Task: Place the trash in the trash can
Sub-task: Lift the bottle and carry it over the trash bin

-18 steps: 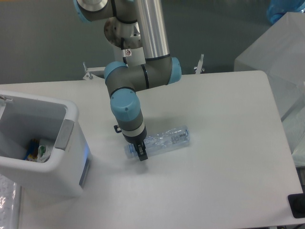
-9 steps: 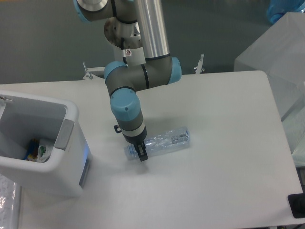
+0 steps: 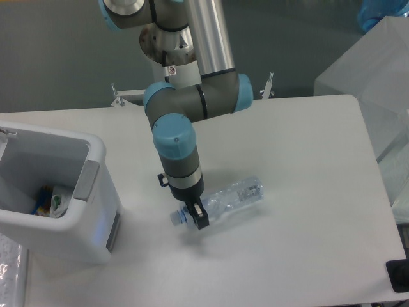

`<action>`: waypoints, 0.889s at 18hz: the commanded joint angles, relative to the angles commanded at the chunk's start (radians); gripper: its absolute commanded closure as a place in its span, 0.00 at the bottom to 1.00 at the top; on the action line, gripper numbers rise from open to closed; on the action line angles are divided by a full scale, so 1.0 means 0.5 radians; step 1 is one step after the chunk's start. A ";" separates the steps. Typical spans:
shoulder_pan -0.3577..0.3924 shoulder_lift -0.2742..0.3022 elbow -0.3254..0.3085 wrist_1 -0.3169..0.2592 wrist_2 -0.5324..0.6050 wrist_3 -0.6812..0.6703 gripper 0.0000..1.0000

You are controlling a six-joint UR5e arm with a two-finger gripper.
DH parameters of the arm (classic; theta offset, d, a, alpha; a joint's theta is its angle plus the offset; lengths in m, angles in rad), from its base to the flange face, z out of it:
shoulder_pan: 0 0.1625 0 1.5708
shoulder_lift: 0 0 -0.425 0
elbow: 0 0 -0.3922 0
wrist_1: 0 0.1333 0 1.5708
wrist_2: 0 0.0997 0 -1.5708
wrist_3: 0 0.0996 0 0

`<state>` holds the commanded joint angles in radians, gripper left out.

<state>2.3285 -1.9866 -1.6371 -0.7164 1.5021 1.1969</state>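
— Standing by the near edge, what do you make out on the worktop [image 3: 300,192]?

— One clear crinkled bottle [image 3: 233,197], lying roughly left to right with its pale blue cap [image 3: 175,219] at the left, nearer end and its label towards the far right end. It sits about the middle of the white surface.

— And the arm?

— It comes down from the far side, grey tube and pale blue joints, and ends right over the bottle's neck. The fingers [image 3: 195,216] are clenched on the bottle just behind the cap; one dark fingertip [image 3: 202,222] shows on the near side of the neck, the other is hidden behind the plastic. Whether the bottle rests on the worktop or is lifted a little, I cannot tell from here, though there is a soft shadow under it.

— Where is the trash can [image 3: 96,211]?

— At the left, near corner, a white boxy bin with a rounded rim and a grey handle recess on the side facing the bottle. It stands well apart from the bottle, to its left.

— Anything inside?

— Yes, down at the bottom: a small crumpled white wrapper [image 3: 59,202] with green marks, and just beside it on the left a blue-and-yellow snack packet [image 3: 43,200].
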 joint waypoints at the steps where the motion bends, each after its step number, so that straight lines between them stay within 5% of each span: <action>1: 0.018 0.012 0.074 0.000 -0.055 -0.083 0.40; 5: 0.058 0.025 0.270 0.034 -0.261 -0.537 0.40; 8: 0.065 0.083 0.347 0.132 -0.365 -0.843 0.40; 16: 0.019 0.288 0.503 0.138 -0.559 -1.503 0.40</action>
<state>2.3378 -1.8424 -1.3854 -0.6473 1.2228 0.4455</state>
